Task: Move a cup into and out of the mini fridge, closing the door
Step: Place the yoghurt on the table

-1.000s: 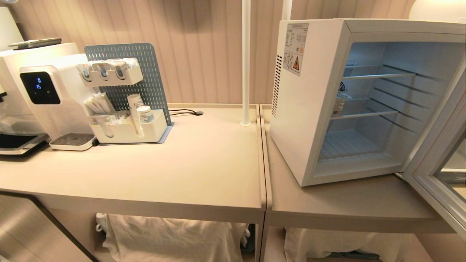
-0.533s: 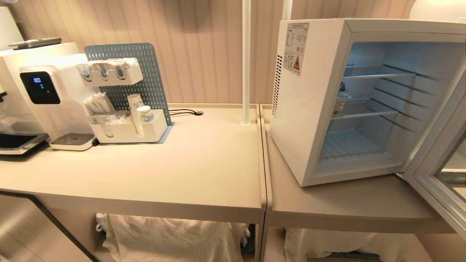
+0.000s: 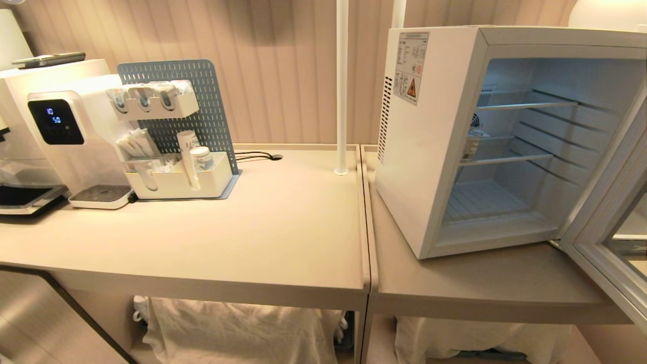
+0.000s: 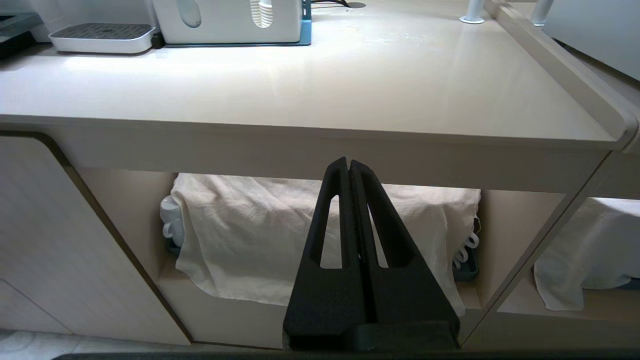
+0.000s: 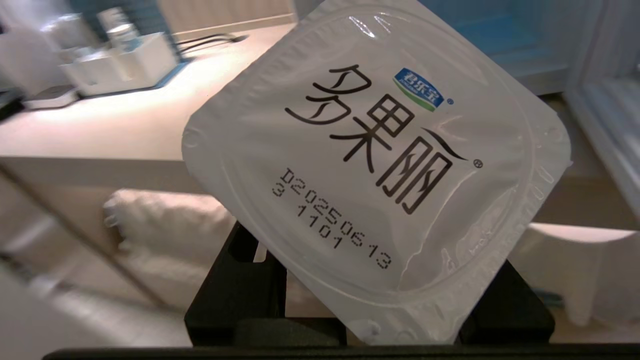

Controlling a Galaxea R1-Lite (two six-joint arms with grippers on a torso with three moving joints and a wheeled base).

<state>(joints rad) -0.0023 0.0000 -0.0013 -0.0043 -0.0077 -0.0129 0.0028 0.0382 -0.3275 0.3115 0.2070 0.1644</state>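
Two beige counters (image 3: 283, 237) are butted side by side; white cloth (image 4: 260, 240) is draped in the shelf beneath. The mini fridge (image 3: 429, 146) is set on the right counter, its door (image 3: 606, 227) swung wide open, wire shelves seen bare but for a small item. A water dispenser (image 3: 65, 136) and pegboard organizer (image 3: 172, 131) are placed far left. The cup (image 5: 380, 165), white with a sealed foil lid and printed date code, is clamped in the right gripper (image 5: 370, 300) above counter level, nothing between it and the fridge. The left gripper (image 4: 349, 167) is parked under the counter edge, fingers pressed together

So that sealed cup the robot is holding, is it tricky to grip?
Probably a little. The cup has a thin, glossy film lid that looks easy to dent or puncture. It sits tilted in the right gripper, so it might slip. It looks small, so likely light.
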